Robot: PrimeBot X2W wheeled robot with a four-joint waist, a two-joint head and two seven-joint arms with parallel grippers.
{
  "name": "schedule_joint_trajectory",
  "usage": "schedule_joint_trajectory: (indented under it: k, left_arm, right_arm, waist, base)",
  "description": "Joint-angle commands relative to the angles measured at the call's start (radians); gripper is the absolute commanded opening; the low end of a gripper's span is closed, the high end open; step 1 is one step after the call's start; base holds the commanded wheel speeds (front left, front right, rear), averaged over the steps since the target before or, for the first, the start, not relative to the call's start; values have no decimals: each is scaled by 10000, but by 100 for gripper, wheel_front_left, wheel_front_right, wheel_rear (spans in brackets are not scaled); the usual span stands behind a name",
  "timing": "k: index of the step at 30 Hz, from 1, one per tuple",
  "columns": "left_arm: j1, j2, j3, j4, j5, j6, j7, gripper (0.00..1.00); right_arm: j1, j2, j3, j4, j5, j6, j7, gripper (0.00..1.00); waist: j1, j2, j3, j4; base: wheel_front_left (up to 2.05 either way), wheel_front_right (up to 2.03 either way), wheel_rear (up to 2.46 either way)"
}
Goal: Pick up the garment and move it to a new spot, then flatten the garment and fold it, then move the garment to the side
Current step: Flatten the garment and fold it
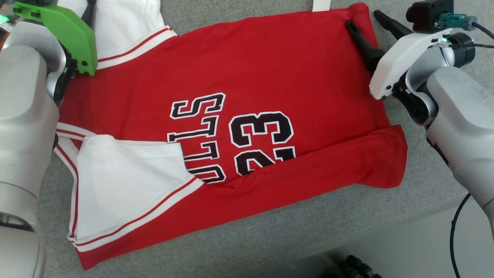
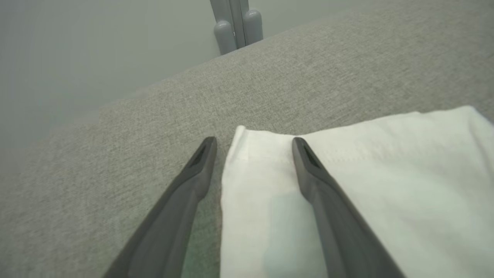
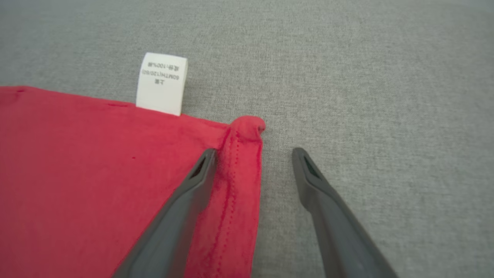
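Note:
A red garment [image 1: 270,77] with white sleeves and black "23" lettering lies spread on the grey cushion, its near edge folded over. My right gripper [image 1: 364,19] is open at the far right corner, one finger over the red hem [image 3: 239,170], the other over bare fabric. A white care label [image 3: 162,83] sticks out of the far edge beside that corner. My left gripper [image 2: 252,144] is open at the far left, straddling the edge of the white sleeve [image 2: 386,185]; its green housing [image 1: 65,31] shows in the head view. Nothing is held.
The grey fabric surface [image 1: 270,239] ends at a front edge at lower right, with pale floor [image 1: 405,247] and a black cable [image 1: 455,231] beyond. A grey post [image 2: 235,27] stands past the far edge in the left wrist view.

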Motion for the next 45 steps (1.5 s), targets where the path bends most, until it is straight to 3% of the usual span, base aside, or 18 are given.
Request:
schedule_joint_trajectory:
  k: [1,2,3,4,5,15,28,34,45]
  left_arm:
    - [49,-70,-107,186,-132,-24,241,90]
    - [84,-130,-192,134,-308,-24,298,28]
    - [89,-153,-216,68,-479,-24,285,0]
    - [81,-179,-267,10,-588,-24,301,0]
    - [61,-170,-307,-26,-664,-23,287,0]
    - [-181,-281,-700,-472,-1399,-23,-830,0]
    - [1471,-282,-543,-2151,-1832,34,-2066,0]
    - [2905,-181,-123,-4101,-1665,398,-2072,0]
    - [6431,93,751,-7619,-1411,1632,-2077,0]
  right_arm:
    - [-113,-23,137,106,108,-15,-26,100]
    - [-152,-39,234,159,189,-15,-39,93]
    - [-193,-73,295,202,258,-15,-43,62]
    - [-243,-108,371,254,334,-15,-48,22]
    - [-271,-143,420,304,393,-15,-54,0]
    - [-503,-337,702,864,691,-18,-1181,0]
    - [784,-1063,763,410,403,-17,-2020,0]
    - [1451,-1307,-31,-299,-359,-17,-2024,0]
    - [3726,-1204,-2305,-1886,-1998,-17,-2022,0]
  waist:
    - [-1,0,-13,32]
    - [-1,0,-18,54]
    - [-1,0,-20,79]
    - [-1,0,-27,118]
    - [-1,0,-41,156]
    - [-1,0,-435,708]
    - [-1,0,-1521,1369]
    - [-1,0,-1712,1554]
    - [-1,0,-2187,1697]
  base:
    - [0,0,0]
    - [0,0,0]
    - [0,0,0]
    - [0,0,0]
    - [0,0,0]
    - [0,0,0]
    - [0,0,0]
    - [0,0,0]
    - [0,0,0]
